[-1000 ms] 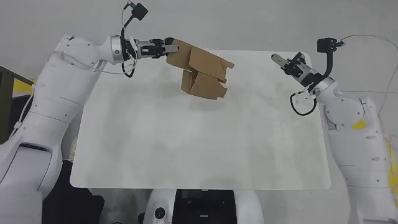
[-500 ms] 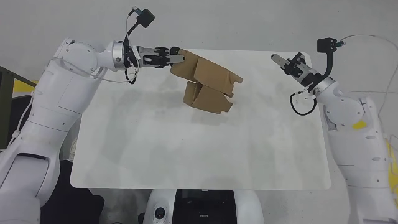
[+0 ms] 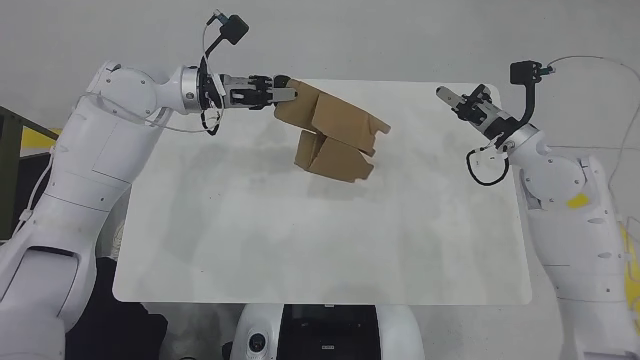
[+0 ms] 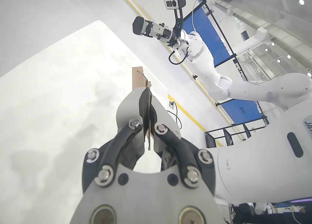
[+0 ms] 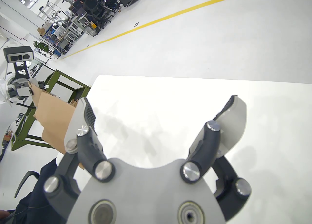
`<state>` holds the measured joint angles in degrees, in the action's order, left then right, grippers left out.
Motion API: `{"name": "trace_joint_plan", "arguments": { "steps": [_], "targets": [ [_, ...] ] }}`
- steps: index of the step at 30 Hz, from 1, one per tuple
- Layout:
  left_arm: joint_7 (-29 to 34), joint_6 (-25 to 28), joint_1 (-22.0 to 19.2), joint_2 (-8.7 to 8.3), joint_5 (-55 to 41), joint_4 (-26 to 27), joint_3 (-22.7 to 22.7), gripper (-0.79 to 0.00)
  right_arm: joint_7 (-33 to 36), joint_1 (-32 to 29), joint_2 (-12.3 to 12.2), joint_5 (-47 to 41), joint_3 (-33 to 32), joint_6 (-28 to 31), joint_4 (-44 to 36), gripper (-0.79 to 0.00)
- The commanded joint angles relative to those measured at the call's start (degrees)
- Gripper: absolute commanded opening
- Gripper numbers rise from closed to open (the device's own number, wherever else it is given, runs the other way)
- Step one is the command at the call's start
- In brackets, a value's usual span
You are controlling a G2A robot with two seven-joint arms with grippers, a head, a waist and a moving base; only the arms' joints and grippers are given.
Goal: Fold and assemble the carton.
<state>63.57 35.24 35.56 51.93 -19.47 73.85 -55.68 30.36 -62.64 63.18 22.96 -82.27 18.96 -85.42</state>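
From above, the left gripper (image 3: 285, 93) was clamped on one end panel of the carton (image 3: 335, 135), a brown, partly folded blank held over the far side of the white table (image 3: 300, 250). Its lower flaps hung down toward the surface; whether they touched it could not be told. The right gripper (image 3: 455, 100) hovered near the table's far right corner, well apart from the carton, with its jaws spread and nothing between them.

The left wrist view added the grip itself. The left gripper (image 4: 146, 98) pinched the card's thin edge between its pads, and a narrow strip of the carton (image 4: 137, 77) rose beyond the fingertips. The right gripper (image 4: 139, 26) stood farther off, beyond the table (image 4: 61, 76), before blue wall panels (image 4: 240, 110).

The right wrist view showed the right gripper (image 5: 158, 105) wide open over the table (image 5: 170, 93). The carton (image 5: 52, 115) showed side-on past one finger (image 5: 84, 110), its broad panel facing the camera. A green metal frame (image 5: 56, 81) stood behind it, on a pale floor crossed by a yellow line (image 5: 195, 7).
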Motion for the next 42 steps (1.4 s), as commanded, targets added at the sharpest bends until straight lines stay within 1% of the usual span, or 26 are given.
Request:
{"name": "trace_joint_plan", "arguments": {
  "steps": [1, 6, 9, 11, 15, 20, 25, 27, 32, 39, 40, 41, 42],
  "targets": [
    [0.00, 0.00, 0.00, 0.00, 0.00, 0.00, 0.00, -0.785, 0.00, 0.00, 0.00, 0.01, 0.00, 0.00, 0.00, 0.000],
    [-0.33, -0.17, 0.16, 0.01, 0.04, 0.10, -0.01, -0.785, -0.19, -0.73, 0.01, 0.39, 0.28, -0.75, -0.11, 0.000],
    [-1.82, -1.44, 1.19, -0.03, 0.78, 1.79, -0.33, -0.785, 1.28, -1.21, 0.11, -0.33, 1.43, -1.55, 0.13, 0.000],
    [-1.73, -1.85, 1.52, -0.12, 0.92, 2.33, -0.71, -0.785, 2.74, -1.26, 0.27, -3.13, 2.58, 0.62, 0.70, 0.000],
    [-1.87, -2.40, 2.12, -0.21, 1.19, 3.10, -1.33, -0.785, 8.29, -0.79, 0.57, -12.75, 4.87, 8.49, 3.40, 0.000],
    [-1.26, -2.63, 2.10, 0.01, -0.69, 3.60, -1.42, -0.785, 13.91, 0.22, 0.89, -19.11, 8.31, 14.16, 4.52, 0.000],
    [-0.18, -2.94, 1.81, 0.39, -3.85, 4.01, -1.19, -0.785, 17.82, 1.20, 1.28, -24.84, 11.58, 16.60, 5.14, 0.000],
    [1.08, -3.62, 1.39, 0.54, -6.21, 3.49, -1.22, -0.785, 19.15, 1.88, 1.47, -27.22, 12.83, 17.91, 5.88, 0.000],
    [1.74, -4.39, 0.40, 0.97, -7.83, 1.91, -1.10, -0.785, 22.70, 3.35, 2.00, -34.30, 15.90, 21.04, 7.91, 0.000],
    [2.84, -4.39, -0.51, 1.55, -10.16, -0.44, -1.01, -0.785, 25.46, 5.14, 2.45, -38.89, 18.55, 22.89, 9.19, 0.000],
    [2.99, -4.30, -0.61, 1.61, -10.39, -0.77, -1.09, -0.785, 25.74, 5.33, 2.48, -39.47, 18.73, 23.10, 9.27, -0.040],
    [3.11, -4.19, -0.66, 1.66, -10.67, -1.08, -1.17, -0.785, 25.98, 5.47, 2.50, -40.01, 18.88, 23.28, 9.28, -0.126],
    [3.37, -4.14, -0.70, 1.71, -10.96, -1.33, -1.22, -0.785, 26.23, 5.59, 2.51, -40.46, 19.03, 23.43, 9.24, -0.243]
  ]
}}
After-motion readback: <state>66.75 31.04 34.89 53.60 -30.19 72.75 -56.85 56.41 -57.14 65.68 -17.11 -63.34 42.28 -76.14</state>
